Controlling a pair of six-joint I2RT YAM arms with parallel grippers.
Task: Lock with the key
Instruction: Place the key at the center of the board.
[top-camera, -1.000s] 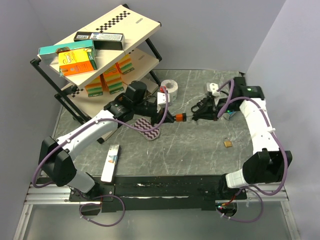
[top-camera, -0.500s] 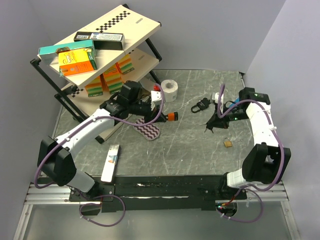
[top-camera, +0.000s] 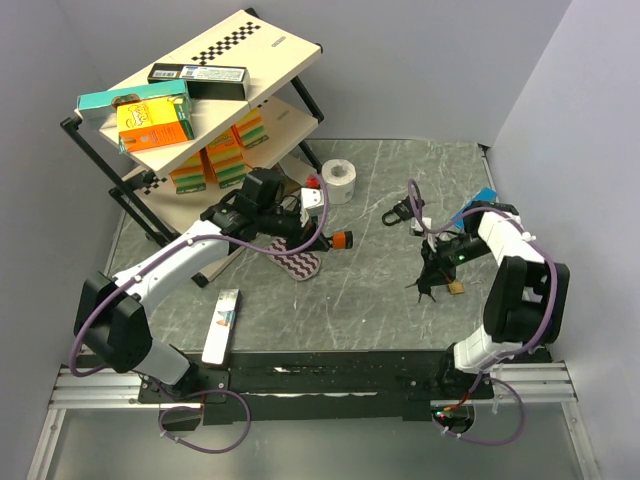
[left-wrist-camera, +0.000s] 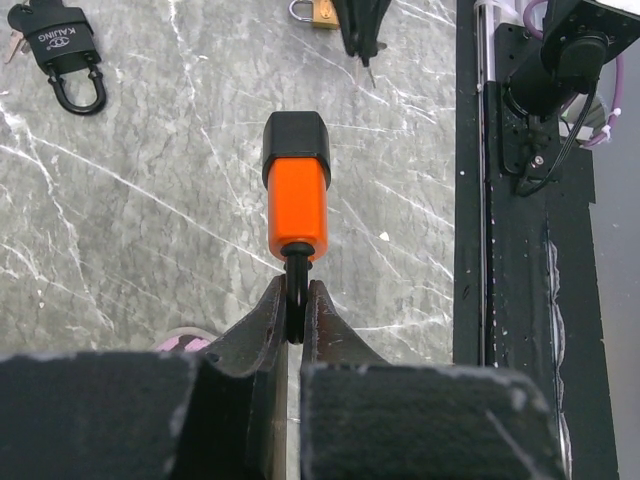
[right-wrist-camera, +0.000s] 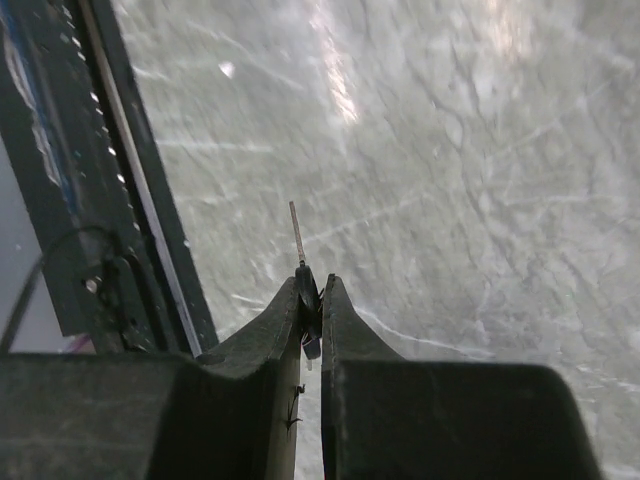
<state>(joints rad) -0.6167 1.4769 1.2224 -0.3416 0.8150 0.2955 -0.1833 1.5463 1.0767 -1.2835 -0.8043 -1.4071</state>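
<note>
My left gripper (top-camera: 326, 240) is shut on the black shackle of an orange padlock (top-camera: 346, 239) and holds it pointing right, well above the table. In the left wrist view the padlock (left-wrist-camera: 296, 200) juts out from the gripper (left-wrist-camera: 295, 310), its black end farthest away. My right gripper (top-camera: 426, 284) is shut on a thin key (right-wrist-camera: 298, 235), which sticks out past the gripper (right-wrist-camera: 312, 292) toward the table's near edge. It hangs well right of the orange padlock and apart from it.
A small brass padlock (top-camera: 455, 287) lies next to the right gripper. A black padlock (top-camera: 400, 212) lies farther back. A tape roll (top-camera: 340, 177), a zigzag cloth (top-camera: 296, 259), a white flat bar (top-camera: 222, 325) and a tilted rack of boxes (top-camera: 200, 110) stand at left.
The right gripper has pulled away from the orange padlock, moving nearer and down beside the brass padlock with the key. The left gripper has drawn the orange padlock slightly left.
</note>
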